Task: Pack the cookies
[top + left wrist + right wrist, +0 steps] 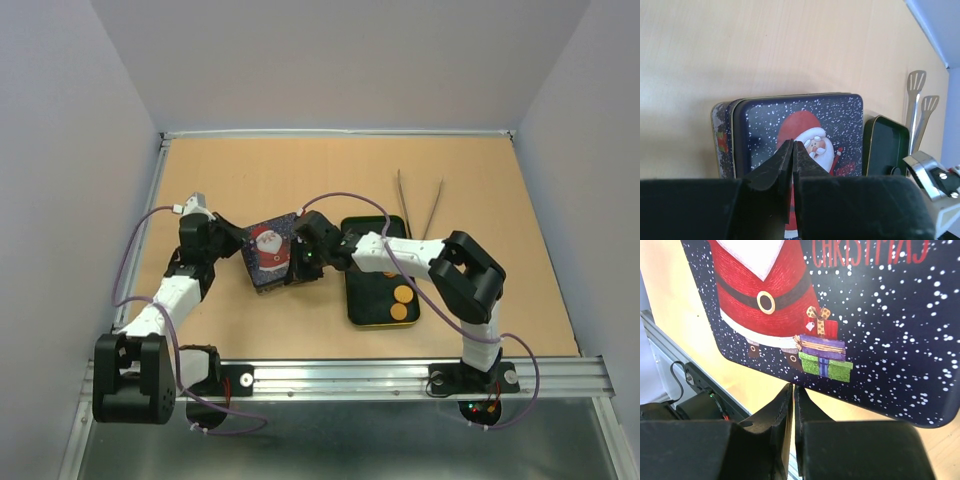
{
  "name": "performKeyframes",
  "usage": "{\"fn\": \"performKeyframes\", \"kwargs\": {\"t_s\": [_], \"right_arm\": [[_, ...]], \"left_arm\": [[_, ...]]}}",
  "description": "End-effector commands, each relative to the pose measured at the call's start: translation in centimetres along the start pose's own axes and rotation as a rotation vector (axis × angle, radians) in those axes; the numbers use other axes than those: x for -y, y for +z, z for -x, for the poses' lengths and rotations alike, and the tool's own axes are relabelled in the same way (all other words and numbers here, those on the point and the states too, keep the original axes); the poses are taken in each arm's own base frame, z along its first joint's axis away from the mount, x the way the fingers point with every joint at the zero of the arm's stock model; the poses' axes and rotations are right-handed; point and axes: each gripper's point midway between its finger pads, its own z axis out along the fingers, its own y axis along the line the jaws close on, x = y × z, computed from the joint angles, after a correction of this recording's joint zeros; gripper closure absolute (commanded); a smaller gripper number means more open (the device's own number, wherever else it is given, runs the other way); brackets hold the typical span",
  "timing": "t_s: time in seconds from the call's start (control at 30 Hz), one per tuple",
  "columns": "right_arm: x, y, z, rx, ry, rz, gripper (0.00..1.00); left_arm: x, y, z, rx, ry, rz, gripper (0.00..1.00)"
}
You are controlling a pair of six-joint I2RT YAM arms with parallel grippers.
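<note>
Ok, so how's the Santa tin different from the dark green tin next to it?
The Santa tin is navy with snow and a printed Santa; the green tin is plain dark green. The green tin lies open with two orange cookies at its near end; the Santa tin shows only its printed top. The Santa tin is skewed to the table; the green tin lies squarer to it. Both are rectangular with rounded corners.
</note>
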Motion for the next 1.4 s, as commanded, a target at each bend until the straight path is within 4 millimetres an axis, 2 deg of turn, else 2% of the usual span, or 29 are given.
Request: {"fn": "performKeyframes", "kwargs": {"t_s": [0.0,0.1,0.23,0.37,0.47,0.57,0.67,0.87,0.97,1.03,1.07,1.1,1.17,1.2,1.37], "right_arm": [[-1.9,-0.8,2.6,0.075,-0.028,0.047,0.9],[-1.7,-0.9,2.6,0.073,-0.023,0.045,0.9],[-1.6,-0.7,2.6,0.071,-0.022,0.043,0.9],[-1.5,-0.4,2.6,0.065,-0.02,0.044,0.91],[-1.6,-0.4,2.6,0.062,-0.02,0.047,0.91],[-1.6,-0.4,2.6,0.063,-0.02,0.046,0.91],[-1.3,-0.4,2.5,0.06,-0.017,0.041,0.91],[-1.3,-0.3,2.5,0.057,-0.012,0.042,0.91],[-1.4,-0.4,2.5,0.058,-0.016,0.045,0.91],[-1.7,-1.0,2.8,0.072,-0.021,0.051,0.91],[-1.7,-1.0,2.8,0.073,-0.023,0.052,0.91],[-1.9,-1.4,3.0,0.084,-0.026,0.055,0.91],[-2.1,-1.9,3.2,0.096,-0.033,0.058,0.91],[-2.2,-2.3,3.3,0.101,-0.035,0.059,0.91],[-2.1,-3.7,3.0,0.114,-0.036,0.058,0.91]], "left_arm": [[3.4,-1.5,4.4,0.157,0.046,-0.081,0.85],[4.3,-1.5,5.6,0.176,0.062,-0.089,0.86],[3.4,-0.5,4.5,0.121,0.047,-0.059,0.86],[0.9,0.8,2.6,0.096,0.011,-0.005,0.86],[-3.0,3.3,-0.8,-0.027,-0.021,0.118,0.89],[-4.5,4.5,-2.3,-0.065,-0.047,0.151,0.9],[-4.8,4.7,-2.3,-0.06,-0.05,0.157,0.9],[-3.6,4.3,-0.6,-0.014,-0.031,0.135,0.9],[-2.1,3.5,0.9,0.028,-0.018,0.102,0.9],[-0.1,2.3,2.8,0.083,0.004,0.051,0.89],[0.0,2.3,3.0,0.087,0.007,0.052,0.89],[1.2,1.6,4.1,0.12,0.013,0.021,0.86],[2.3,1.0,5.1,0.142,0.018,-0.002,0.85],[3.6,0.3,6.2,0.169,0.024,-0.033,0.82],[5.6,-0.9,8.0,0.198,0.035,-0.062,0.79]]}}
